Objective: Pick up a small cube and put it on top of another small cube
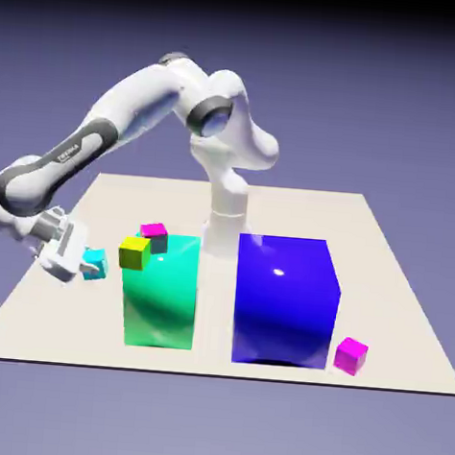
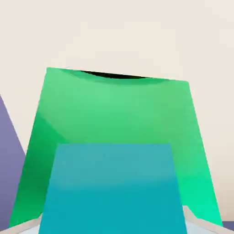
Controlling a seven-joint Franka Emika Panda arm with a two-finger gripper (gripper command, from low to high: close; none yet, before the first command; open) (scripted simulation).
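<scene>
Gripper (image 1: 86, 266) clamped on the cyan cube (image 1: 95, 261) — held above the table (image 1: 400, 283), just left of the green block (image 1: 161, 294).

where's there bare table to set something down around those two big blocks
Bare table behind the blue block, and along the right edge past the magenta cube. Crowded: the green block top, with small cubes, and its left, where the pincer holds the cyan cube.

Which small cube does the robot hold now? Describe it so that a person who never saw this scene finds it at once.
Start at the big green block, which stands on the exterior view's left of the big blue block. Just beyond its left side, above the table, the gripper is shut on the tiny cyan cube. It alone is held in the air; the yellow cube and magenta cube are not.
</scene>
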